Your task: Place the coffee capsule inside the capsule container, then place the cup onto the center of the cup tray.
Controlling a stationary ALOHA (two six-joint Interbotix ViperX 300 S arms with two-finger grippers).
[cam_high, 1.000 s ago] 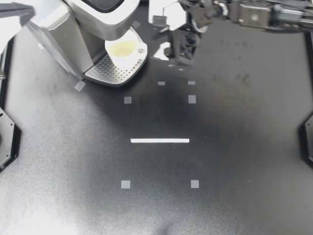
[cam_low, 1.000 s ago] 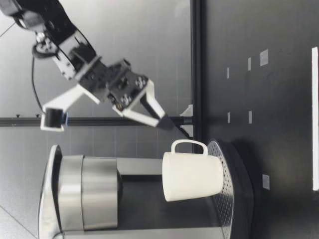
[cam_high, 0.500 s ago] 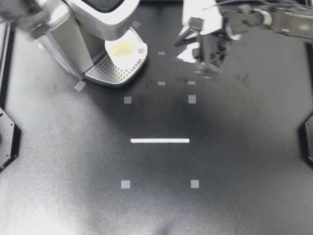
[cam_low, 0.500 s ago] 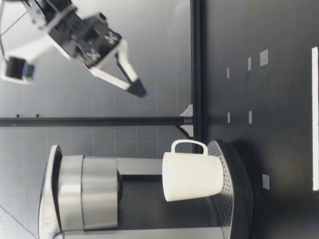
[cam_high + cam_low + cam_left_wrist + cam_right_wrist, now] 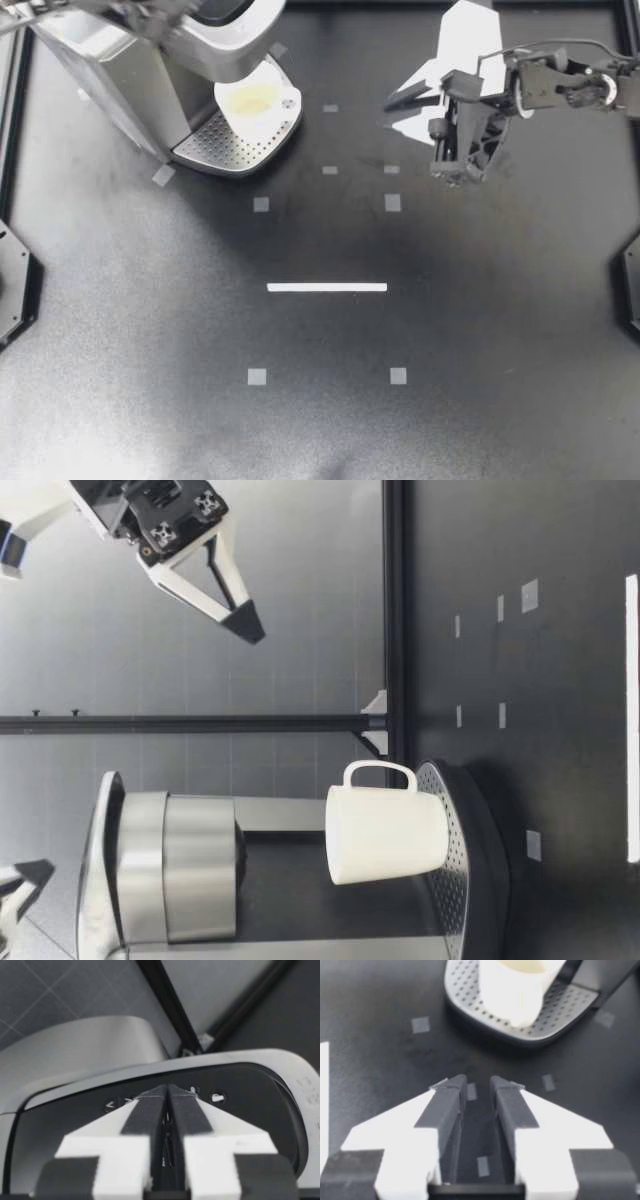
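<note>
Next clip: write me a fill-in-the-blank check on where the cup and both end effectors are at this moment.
1. The white cup stands upright under the coffee machine, on its perforated cup ____.
2. My right end effector hangs in the air away from the cup, holding ____.
3. My left end effector, over the machine's dark top panel, has its fingers pressed ____.

Missing words: tray; nothing; together.

The cup (image 5: 258, 103) is sitting on the cup tray (image 5: 222, 150), ahead of the jaws of my right gripper (image 5: 392, 114); the coffee machine (image 5: 125, 70) is lying beneath the jaws of my left gripper (image 5: 150, 12).
</note>
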